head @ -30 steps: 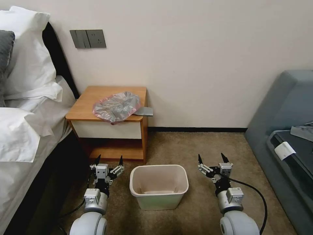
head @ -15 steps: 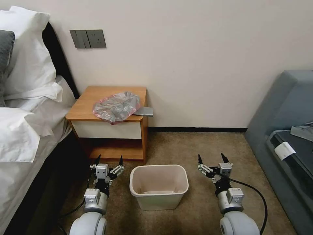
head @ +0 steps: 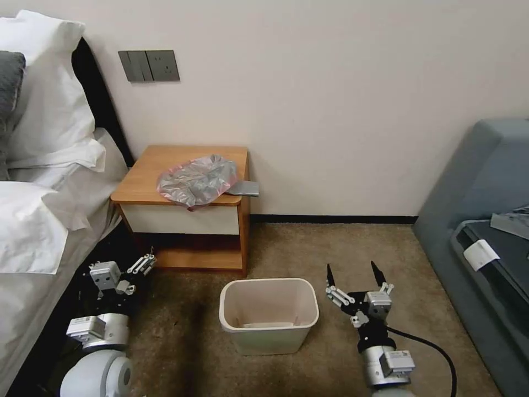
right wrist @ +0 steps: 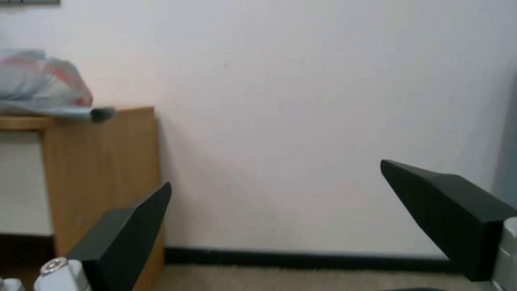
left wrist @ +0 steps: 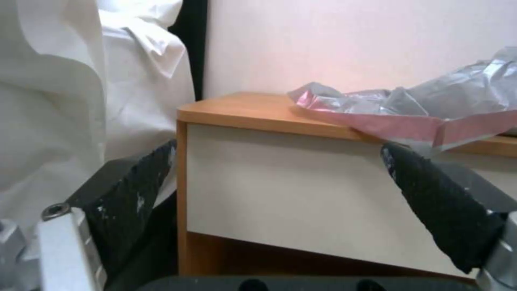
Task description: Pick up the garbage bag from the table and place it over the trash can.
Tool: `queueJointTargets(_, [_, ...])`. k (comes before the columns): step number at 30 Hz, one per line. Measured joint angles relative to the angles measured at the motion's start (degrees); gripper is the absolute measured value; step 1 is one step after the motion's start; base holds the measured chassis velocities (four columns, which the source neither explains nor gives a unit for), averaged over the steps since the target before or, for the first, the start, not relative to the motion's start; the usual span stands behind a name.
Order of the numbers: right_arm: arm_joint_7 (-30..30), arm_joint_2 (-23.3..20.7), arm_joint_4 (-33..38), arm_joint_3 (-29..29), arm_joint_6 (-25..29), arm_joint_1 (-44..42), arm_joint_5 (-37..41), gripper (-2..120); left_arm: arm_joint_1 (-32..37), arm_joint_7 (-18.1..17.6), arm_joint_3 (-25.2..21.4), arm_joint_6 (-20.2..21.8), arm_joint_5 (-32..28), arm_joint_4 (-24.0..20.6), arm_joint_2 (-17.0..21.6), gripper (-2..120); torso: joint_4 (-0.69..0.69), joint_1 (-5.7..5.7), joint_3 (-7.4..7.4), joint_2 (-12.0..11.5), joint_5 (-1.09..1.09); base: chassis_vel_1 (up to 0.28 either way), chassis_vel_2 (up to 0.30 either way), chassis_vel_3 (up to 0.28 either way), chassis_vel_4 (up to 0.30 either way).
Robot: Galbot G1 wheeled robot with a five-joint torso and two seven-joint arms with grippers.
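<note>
The garbage bag (head: 196, 181), crinkled grey plastic with a pink edge, lies on the front right of the orange-brown table (head: 149, 172), its edge drooping over the white drawer front. The cream trash can (head: 268, 337) stands upright on the carpet in front of the table. My left gripper (head: 125, 263) is open, low beside the bed and left of the can. In the left wrist view it (left wrist: 279, 147) faces the drawer, just below the bag (left wrist: 409, 101). My right gripper (head: 351, 270) is open, low to the right of the can, facing the wall (right wrist: 276, 174).
A flat grey object (head: 244, 188) sticks out over the table's right edge beside the bag. A white-sheeted bed (head: 38, 220) crowds the left arm. A grey sofa (head: 485, 182) with items on it lines the right. Open carpet (head: 330, 242) lies between table and sofa.
My left arm has swung left and away from the can, toward the bed and the nightstand's left front. The right gripper has shifted slightly back and turned. Bag and can have not moved.
</note>
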Motion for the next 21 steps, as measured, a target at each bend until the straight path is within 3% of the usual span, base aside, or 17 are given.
queueJointTargets(3, [0.5,-2.5,-1.9,-0.2,1.1,3.7,-1.3,100,0.4,-0.1,1.5,0.6,-0.7,0.0,0.5,100,0.0,0.0,0.0,0.0,0.03,0.0,0.0,0.0,0.0])
queueJointTargets(6, [-0.5,-6.9,-5.2,-1.7,2.0,10.8,-4.7,100,2.7,-0.1,9.8,4.6,-3.2,0.5,2.5,100,0.0,0.0,0.01,0.0,-0.01,0.0,0.0,0.0,0.0])
queueJointTargets(9, [-1.2,-9.4,-7.8,-3.3,2.2,15.7,-7.1,100,2.7,-0.2,12.0,5.2,-2.5,1.4,3.0,100,0.0,0.0,0.0,0.0,0.05,0.0,0.0,0.0,0.0])
queueJointTargets(12, [-1.6,-10.0,-8.6,-3.9,2.3,17.2,-7.8,100,2.5,-0.3,12.4,5.2,-1.8,1.9,3.0,100,-0.01,0.0,0.0,0.0,0.07,0.0,0.0,0.0,0.0])
queueJointTargets(13, [-4.0,-12.6,-13.7,-7.8,2.9,26.6,-14.5,100,1.7,-0.4,12.7,4.6,1.4,3.5,2.8,100,0.01,0.0,0.01,0.0,0.03,0.0,0.0,0.0,0.0])
queueJointTargets(15, [-5.8,-14.0,-19.1,-12.8,3.8,35.1,-20.7,100,1.4,-0.5,12.0,4.0,3.0,4.7,2.3,100,0.02,0.0,0.02,0.0,0.01,0.0,0.0,0.0,0.0])
queueJointTargets(21, [-7.7,-14.7,-26.8,-21.0,4.6,46.9,-26.5,100,0.8,-0.9,10.7,3.2,3.9,6.1,1.8,100,0.02,0.01,0.02,0.0,0.01,0.0,0.0,0.0,0.0])
